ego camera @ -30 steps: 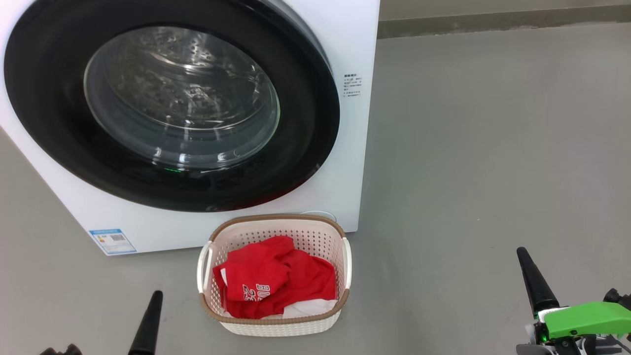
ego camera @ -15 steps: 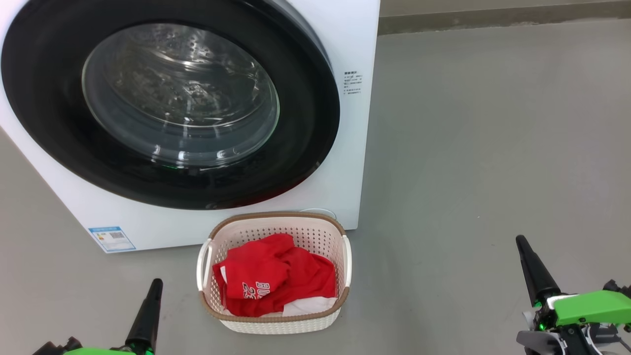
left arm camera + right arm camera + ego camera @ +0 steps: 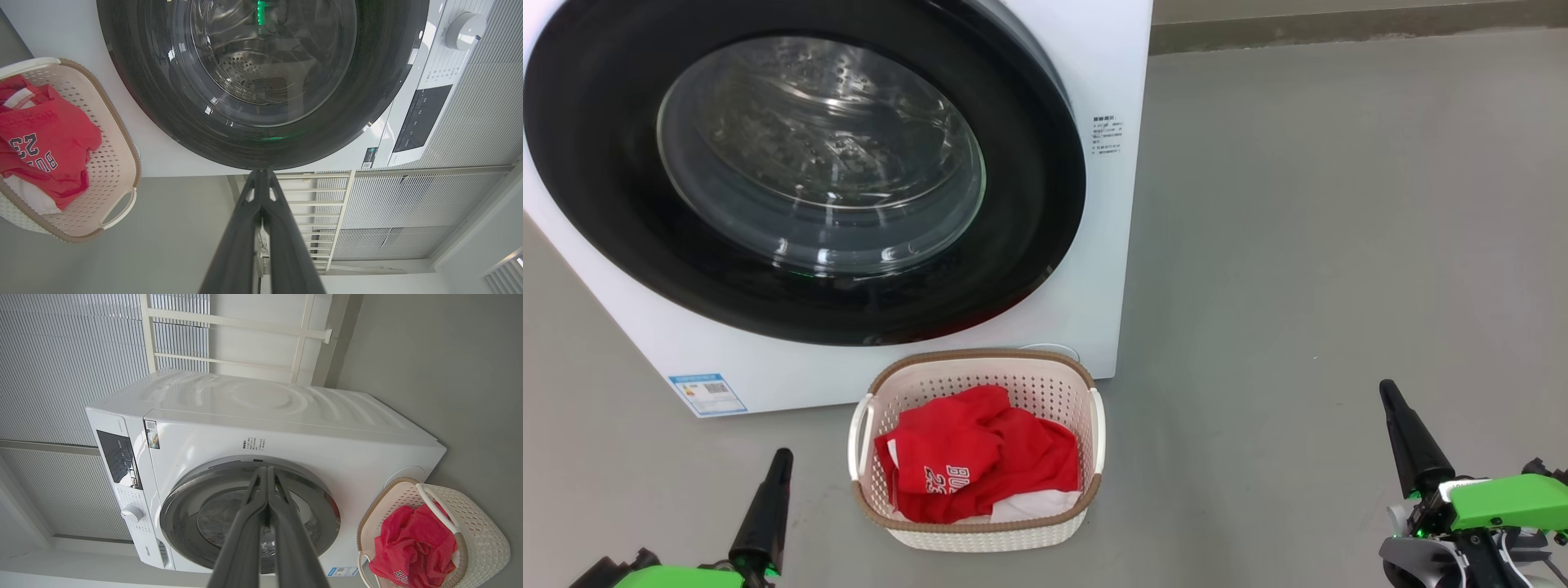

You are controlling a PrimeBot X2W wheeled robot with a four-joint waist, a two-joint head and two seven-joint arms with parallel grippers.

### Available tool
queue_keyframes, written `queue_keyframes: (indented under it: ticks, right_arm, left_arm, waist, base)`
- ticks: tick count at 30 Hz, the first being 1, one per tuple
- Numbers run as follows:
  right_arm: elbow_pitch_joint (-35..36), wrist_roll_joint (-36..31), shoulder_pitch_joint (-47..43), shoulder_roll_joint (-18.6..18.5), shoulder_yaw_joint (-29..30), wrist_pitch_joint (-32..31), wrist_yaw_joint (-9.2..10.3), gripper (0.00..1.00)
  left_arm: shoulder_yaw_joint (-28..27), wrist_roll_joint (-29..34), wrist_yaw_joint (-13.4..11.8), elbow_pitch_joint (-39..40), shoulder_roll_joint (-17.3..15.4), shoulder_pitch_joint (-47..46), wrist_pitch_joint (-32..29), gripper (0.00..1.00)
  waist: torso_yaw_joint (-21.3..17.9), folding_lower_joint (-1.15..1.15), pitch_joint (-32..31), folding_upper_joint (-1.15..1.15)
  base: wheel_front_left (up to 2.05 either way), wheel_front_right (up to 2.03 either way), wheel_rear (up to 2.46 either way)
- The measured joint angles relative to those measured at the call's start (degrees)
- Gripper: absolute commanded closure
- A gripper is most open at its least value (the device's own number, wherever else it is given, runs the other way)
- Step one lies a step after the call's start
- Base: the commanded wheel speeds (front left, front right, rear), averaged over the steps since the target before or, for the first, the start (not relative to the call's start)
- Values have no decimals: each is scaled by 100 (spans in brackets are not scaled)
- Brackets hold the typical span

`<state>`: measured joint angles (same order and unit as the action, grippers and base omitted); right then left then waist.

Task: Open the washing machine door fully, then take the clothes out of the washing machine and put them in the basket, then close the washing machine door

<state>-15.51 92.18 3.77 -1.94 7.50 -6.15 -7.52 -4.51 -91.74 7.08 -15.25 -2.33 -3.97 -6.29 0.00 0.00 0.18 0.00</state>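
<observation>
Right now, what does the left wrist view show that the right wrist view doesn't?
Left wrist, not right wrist: the perforated drum through the glass, and the shut left gripper. Right wrist, not left wrist: the top of the machine, its blue label, and the shut right gripper. Both: the closed door, the basket with the clothes inside, the control panel and the knob.

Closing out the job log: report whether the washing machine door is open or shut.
Shut. The washing machine door sits flush against the white front of the washing machine, no gap showing.
</observation>
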Motion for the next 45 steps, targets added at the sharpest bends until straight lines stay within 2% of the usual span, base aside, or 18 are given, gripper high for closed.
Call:
queue_keyframes:
  ticks: [45]
  right_arm:
    - [-1,0,0,0,10,0,0,100]
  left_arm:
    - [-1,-1,0,0,3,0,0,100]
  waist:
    - [0,0,0,0]
  base:
    - [0,0,0]
